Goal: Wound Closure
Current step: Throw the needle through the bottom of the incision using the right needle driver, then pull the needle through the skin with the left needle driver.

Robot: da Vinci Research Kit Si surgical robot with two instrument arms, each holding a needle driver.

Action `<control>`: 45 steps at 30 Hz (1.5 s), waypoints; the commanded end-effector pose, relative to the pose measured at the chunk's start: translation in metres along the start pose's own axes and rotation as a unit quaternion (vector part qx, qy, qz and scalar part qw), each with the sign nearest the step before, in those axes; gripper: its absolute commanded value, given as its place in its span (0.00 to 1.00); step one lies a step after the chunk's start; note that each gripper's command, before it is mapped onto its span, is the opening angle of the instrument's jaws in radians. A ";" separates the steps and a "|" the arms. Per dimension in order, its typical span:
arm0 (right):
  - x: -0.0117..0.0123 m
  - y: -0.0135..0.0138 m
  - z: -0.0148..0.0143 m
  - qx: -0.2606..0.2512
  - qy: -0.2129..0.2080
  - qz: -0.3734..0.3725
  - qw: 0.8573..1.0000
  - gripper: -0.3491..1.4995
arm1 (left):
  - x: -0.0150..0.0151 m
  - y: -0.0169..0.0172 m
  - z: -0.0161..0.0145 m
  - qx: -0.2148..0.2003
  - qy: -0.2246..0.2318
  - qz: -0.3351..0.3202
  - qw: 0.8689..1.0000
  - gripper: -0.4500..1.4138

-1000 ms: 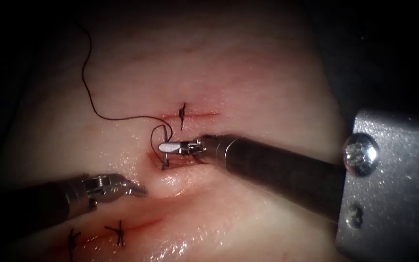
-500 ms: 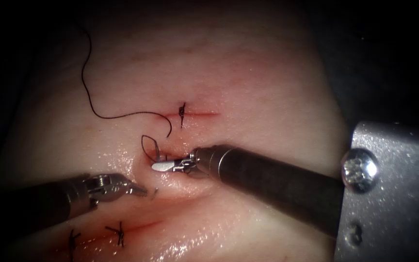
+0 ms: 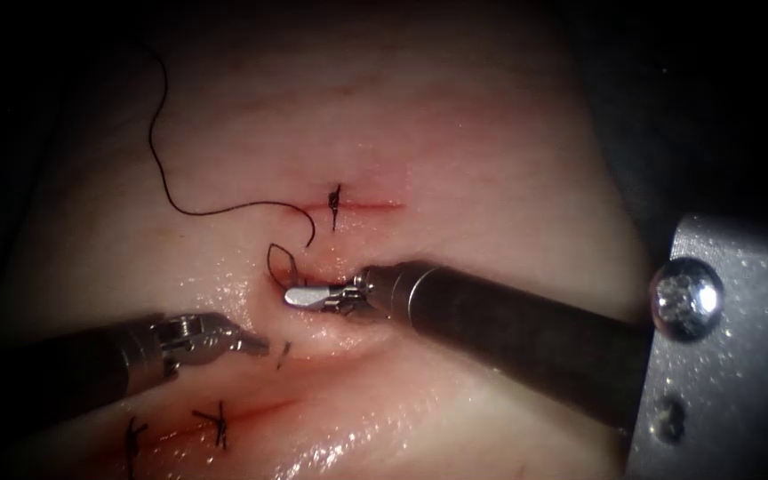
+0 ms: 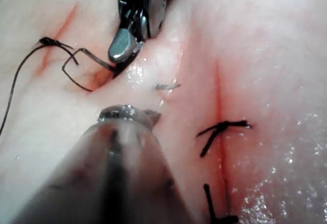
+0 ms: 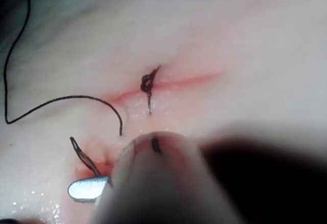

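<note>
Nearest, two dark tied stitches (image 3: 220,425) cross the lower cut (image 3: 264,412), with red fluid (image 3: 171,431) along it. Just beyond them the left tool (image 3: 258,344) comes in over the tissue (image 3: 455,160) with its jaws together, holding nothing. Its tip rests close to the short, bare point of the needle (image 3: 283,355), which stands out of the tissue just to the tool's right.

Past a raised fold of tissue, the right tool (image 3: 300,294) lies at the left end of the middle cut (image 3: 331,313). Its jaws are clamped on the needle near the tail end, so the rest of the curve runs buried under the fold between the tail and the exposed point. In the left wrist view the grey needle shaft (image 4: 99,60) slants into the jaws beside a reddened patch.

From the tail the thread (image 3: 162,169) makes a small loop, then curves up and away to the left across the pale tissue. Farthest off, a knotted stitch (image 3: 334,206) sits on the upper cut (image 3: 371,206).
</note>
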 end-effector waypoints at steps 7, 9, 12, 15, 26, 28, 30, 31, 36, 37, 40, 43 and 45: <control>0.0044 -0.0039 -0.0018 -0.005 0.022 -0.045 0.999 0.90 | -0.0003 -0.0005 0.0013 0.021 0.056 0.028 0.998 0.09; 0.0053 -0.0054 -0.0025 -0.006 0.020 -0.058 0.998 0.87 | -0.0004 -0.0009 0.0018 0.034 0.097 0.033 0.994 0.18; 0.0058 -0.0065 -0.0031 -0.006 0.018 -0.067 0.998 0.82 | -0.0002 -0.0015 0.0022 0.050 0.130 0.033 0.990 0.23; 0.0061 -0.0071 -0.0036 -0.007 0.018 -0.076 0.997 0.79 | 0.0002 -0.0024 0.0026 0.065 0.166 0.031 0.983 0.30; 0.0069 -0.0068 -0.0049 -0.009 0.016 -0.087 0.996 0.78 | 0.0023 -0.0041 0.0048 0.068 0.209 0.030 0.975 0.32; 0.0069 -0.0066 -0.0050 -0.009 0.015 -0.088 0.996 0.78 | 0.0026 -0.0043 0.0051 0.066 0.211 0.031 0.975 0.32; 0.0068 -0.0065 -0.0052 -0.009 0.015 -0.089 0.996 0.77 | 0.0028 -0.0045 0.0054 0.066 0.212 0.031 0.975 0.31; 0.0068 -0.0063 -0.0052 -0.009 0.014 -0.089 0.996 0.77 | 0.0028 -0.0046 0.0055 0.065 0.213 0.031 0.974 0.31; 0.0065 -0.0058 -0.0054 -0.009 0.013 -0.092 0.996 0.77 | 0.0031 -0.0052 0.0063 0.060 0.220 0.037 0.973 0.28; 0.0065 -0.0057 -0.0054 -0.009 0.012 -0.093 0.996 0.77 | 0.0031 -0.0053 0.0064 0.057 0.222 0.038 0.973 0.27; 0.0065 -0.0056 -0.0055 -0.009 0.012 -0.093 0.996 0.77 | 0.0032 -0.0056 0.0068 0.050 0.229 0.043 0.971 0.20; 0.0064 -0.0057 -0.0056 -0.009 0.011 -0.093 0.996 0.77 | 0.0030 -0.0060 0.0068 0.033 0.228 0.044 0.972 0.02; 0.0063 -0.0057 -0.0057 -0.009 0.010 -0.093 0.996 0.78 | 0.0028 -0.0063 0.0067 0.016 0.225 0.032 0.974 0.00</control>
